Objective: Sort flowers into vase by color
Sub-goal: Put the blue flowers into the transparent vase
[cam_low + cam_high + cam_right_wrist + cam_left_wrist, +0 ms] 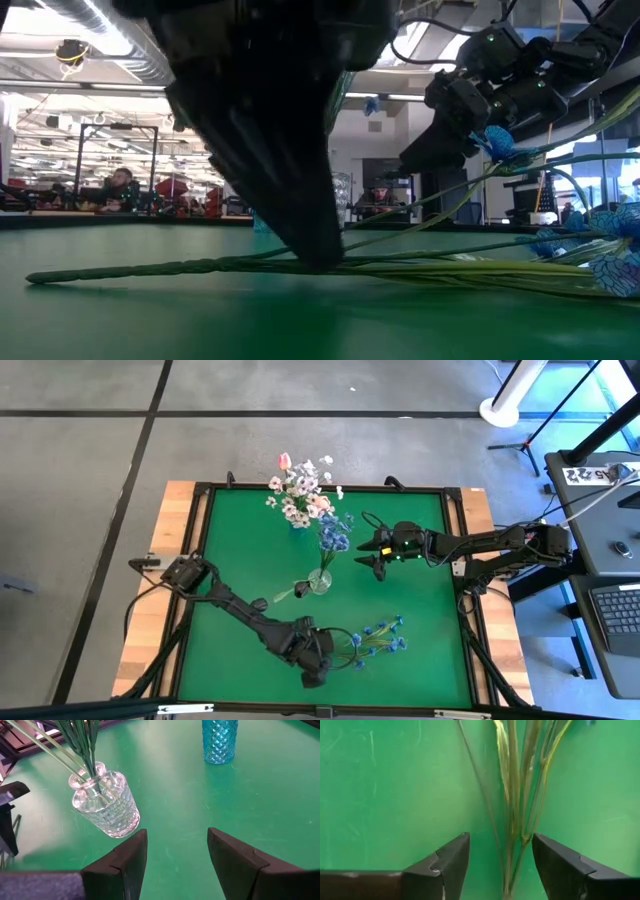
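A spray of small blue blossoms (385,638) lies flat on the green mat near the table's near edge. Its thin green stems (512,795) point toward my left gripper (322,660). That gripper is open and low over the mat, one finger on each side of the stem bundle (200,266), touching nothing that shows. My right gripper (375,550) is open and hovers right of the clear glass vase (107,807), which holds blue blossoms (335,535). A blue glass vase (219,740) farther back holds pink tulip buds and white blossoms (300,490).
A black rail (205,550) frames the green mat, with wooden table edges outside it. Open mat lies left of the vases and at the near right corner. Beyond the table a person (120,185) sits far off in the room.
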You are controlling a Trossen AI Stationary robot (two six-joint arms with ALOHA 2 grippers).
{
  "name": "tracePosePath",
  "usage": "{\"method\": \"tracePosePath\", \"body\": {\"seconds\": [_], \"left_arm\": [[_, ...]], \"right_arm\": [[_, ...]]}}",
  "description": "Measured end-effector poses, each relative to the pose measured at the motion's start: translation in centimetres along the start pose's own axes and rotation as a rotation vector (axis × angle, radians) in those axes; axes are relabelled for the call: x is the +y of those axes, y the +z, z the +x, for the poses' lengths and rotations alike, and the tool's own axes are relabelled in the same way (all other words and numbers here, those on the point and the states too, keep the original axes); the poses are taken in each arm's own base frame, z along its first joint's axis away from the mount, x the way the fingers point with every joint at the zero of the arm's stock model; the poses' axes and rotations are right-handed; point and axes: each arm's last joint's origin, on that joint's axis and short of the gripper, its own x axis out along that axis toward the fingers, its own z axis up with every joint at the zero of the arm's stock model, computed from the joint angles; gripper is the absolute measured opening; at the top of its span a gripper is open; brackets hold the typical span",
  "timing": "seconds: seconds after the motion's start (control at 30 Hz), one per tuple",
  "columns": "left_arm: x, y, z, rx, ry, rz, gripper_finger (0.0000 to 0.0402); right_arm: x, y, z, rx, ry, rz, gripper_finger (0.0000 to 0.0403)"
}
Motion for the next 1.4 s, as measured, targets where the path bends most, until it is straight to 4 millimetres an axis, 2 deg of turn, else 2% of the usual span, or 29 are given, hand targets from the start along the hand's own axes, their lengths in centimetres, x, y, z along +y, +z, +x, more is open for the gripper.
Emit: {"method": "tracePosePath", "body": {"seconds": [0.3,0.5,0.67,0.77,0.93,1.17,1.27,1.4], "left_arm": [[0.1,-0.6,0.6,0.051,0.009,0.011,0.0127],[-0.2,-0.9,0.6,0.038,0.025,-0.027,0.0024],[-0.7,-1.1,-0.3,0.054,-0.012,-0.077,0.0006],[-1.1,-1.4,-2.2,0.057,-0.029,-0.096,0.0005],[-2.0,-2.0,-6.8,-0.003,-0.048,-0.097,0.0003],[-2.8,-4.5,-13.2,-0.045,-0.054,-0.054,0.0002],[-2.8,-5.6,-15.7,-0.095,-0.042,-0.062,0.0001],[-2.7,-6.6,-19.4,-0.247,-0.037,-0.058,0.0001]], "right_arm": [[0.0,-0.1,0.0,0.006,-0.001,0.001,0.0205],[0.0,-0.1,0.0,0.006,-0.002,0.001,0.0205],[0.0,-0.2,0.0,0.021,-0.004,0.004,0.0205],[-0.1,-0.3,0.0,0.036,-0.007,0.006,0.0205],[-0.1,-0.6,0.0,0.062,-0.012,0.011,0.0205],[0.0,-0.6,0.0,0.072,0.032,0.041,0.0205],[0.0,-0.6,0.0,0.073,0.039,0.042,0.0205],[0.0,-0.6,0.0,0.071,0.039,0.043,0.0205]]}}
